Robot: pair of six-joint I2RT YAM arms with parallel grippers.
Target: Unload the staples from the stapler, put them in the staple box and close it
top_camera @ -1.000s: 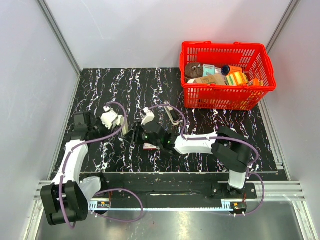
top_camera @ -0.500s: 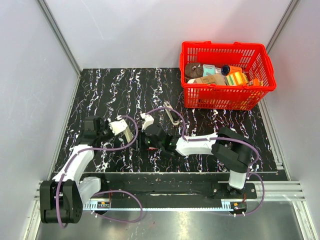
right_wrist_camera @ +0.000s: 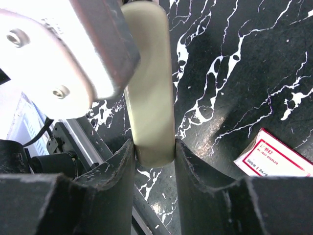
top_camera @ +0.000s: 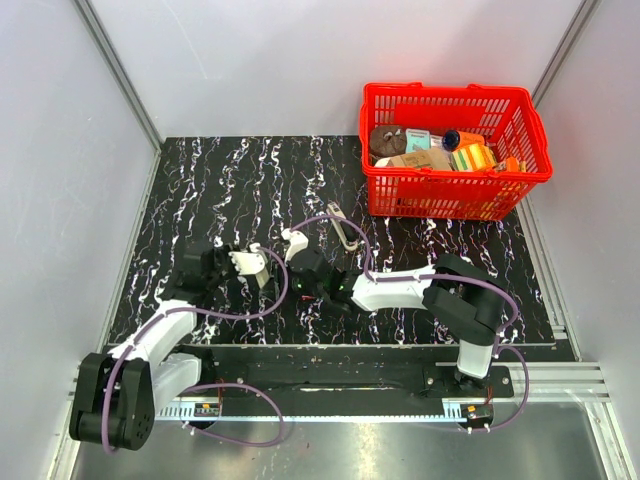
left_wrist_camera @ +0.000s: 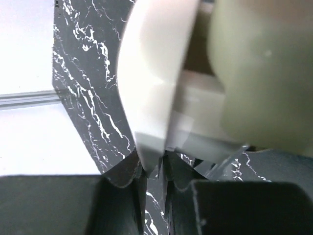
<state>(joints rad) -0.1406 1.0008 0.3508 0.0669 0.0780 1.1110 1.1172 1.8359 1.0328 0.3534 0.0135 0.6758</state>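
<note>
Pale olive-cream plastic forms the body of the stapler [right_wrist_camera: 149,98], shown held between both arms over the near, left-of-centre part of the black marbled table [top_camera: 200,190]. The right hand [right_wrist_camera: 154,147] grips this body across its width, its jaws partly closed and pressed against both sides. This grip probably serves to brace the stapler while the other arm works on it. The left hand [left_wrist_camera: 152,171] is closed almost completely, pinching the thin lower edge of the stapler's white part [left_wrist_camera: 151,73]. Whether that part is the hinged cover or the staple carrier cannot be told at this close range. Holding it from opposite sides suggests the two parts are meant to be drawn apart so that the magazine is exposed. No staples are visible in any view. A red-and-white staple box [right_wrist_camera: 274,156] lies flat on the table just beside the right hand. The red basket [top_camera: 445,88] of groceries stands well apart at the far right.
</note>
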